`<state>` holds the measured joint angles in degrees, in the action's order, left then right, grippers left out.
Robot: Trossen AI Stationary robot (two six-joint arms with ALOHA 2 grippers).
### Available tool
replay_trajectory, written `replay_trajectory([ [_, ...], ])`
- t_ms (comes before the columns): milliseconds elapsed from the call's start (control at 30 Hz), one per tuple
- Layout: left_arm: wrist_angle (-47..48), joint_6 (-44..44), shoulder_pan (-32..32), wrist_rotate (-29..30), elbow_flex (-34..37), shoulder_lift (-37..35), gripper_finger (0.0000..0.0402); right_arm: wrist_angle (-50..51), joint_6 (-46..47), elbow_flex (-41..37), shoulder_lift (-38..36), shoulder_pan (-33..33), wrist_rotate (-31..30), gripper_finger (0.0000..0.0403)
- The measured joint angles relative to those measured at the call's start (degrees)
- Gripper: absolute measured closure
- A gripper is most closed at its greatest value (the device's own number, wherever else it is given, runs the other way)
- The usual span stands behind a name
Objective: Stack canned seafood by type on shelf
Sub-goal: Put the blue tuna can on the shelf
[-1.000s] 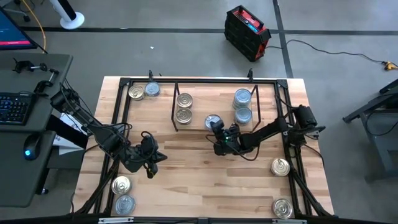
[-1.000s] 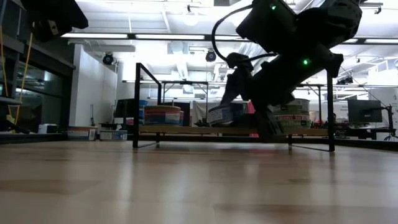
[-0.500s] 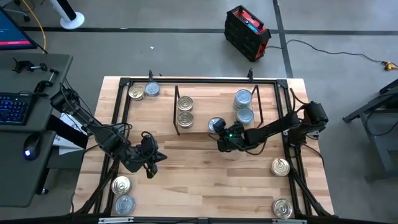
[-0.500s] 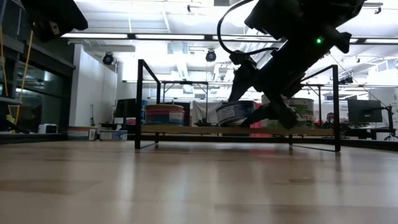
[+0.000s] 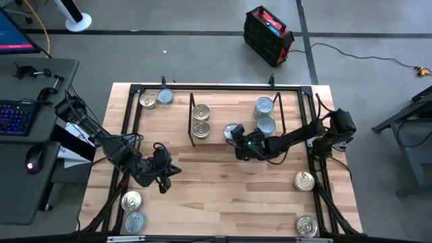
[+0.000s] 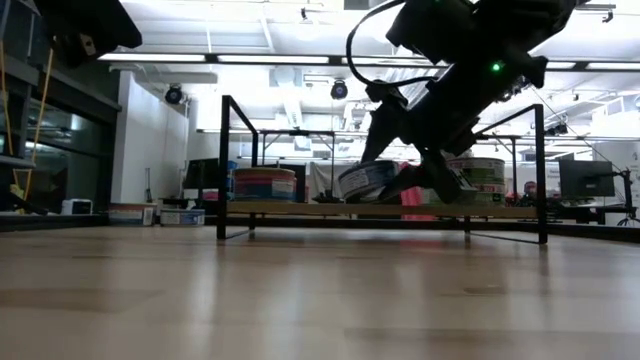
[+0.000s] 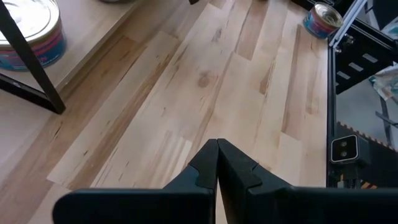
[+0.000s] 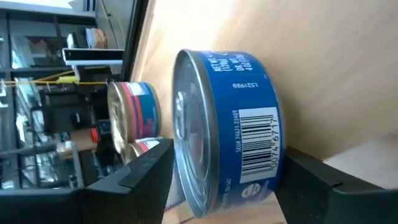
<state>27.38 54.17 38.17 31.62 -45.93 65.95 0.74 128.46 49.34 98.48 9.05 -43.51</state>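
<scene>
The big wooden table (image 5: 223, 189) holds a shelf (image 5: 233, 125) and loose tins (image 5: 305, 181). Tins (image 5: 200, 118) sit on the shelf.

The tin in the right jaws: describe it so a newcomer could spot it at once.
Find the shelf, the light board between black brackets at the table's far side. At its front edge, the right gripper holds a blue tin. It alone is tilted and clamped; the neighbouring tins sit flat in stacks.

**Dark arms, looped cables, green lights**

Both arms are matte black, built of slim links and bulky joints. The right arm (image 5: 297, 140), at centre right in the high view, shows a small green light and a looping black cable. The left arm (image 5: 111, 150), at left, trails black cables.
</scene>
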Motion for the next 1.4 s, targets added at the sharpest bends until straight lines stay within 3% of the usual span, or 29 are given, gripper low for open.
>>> replay_trajectory([
  [633, 0.9, -0.3, 0.0, 0.0, 0.0, 0.0, 0.0401, 16.8, -2.3, 0.1, -7.2, 0.3, 6.1, 0.0167],
  [800, 1.2, -0.3, 0.0, 0.0, 0.0, 0.0, 0.0401, 16.7, -9.9, 0.1, -9.6, 1.4, 7.0, 0.0167],
  [967, 1.3, 0.2, 0.0, -0.3, 0.0, 0.0, 0.0401, 12.6, -26.6, 0.1, -13.9, 6.5, 8.8, 0.0167],
  [1200, 1.1, 0.2, 0.0, -0.1, 0.0, 0.0, 0.0401, 11.9, -33.8, 0.1, -14.8, 13.8, 19.3, 0.0167],
  [1300, -0.3, 0.3, -0.3, -0.1, 0.0, 0.0, 0.0401, 11.0, -34.4, 0.1, -12.9, 15.7, 20.6, 0.0194],
  [1400, -6.8, 0.4, -1.0, 0.0, 0.0, 0.0, 0.0401, 10.7, -33.1, 0.1, -10.8, 16.2, 18.7, 0.0283],
])
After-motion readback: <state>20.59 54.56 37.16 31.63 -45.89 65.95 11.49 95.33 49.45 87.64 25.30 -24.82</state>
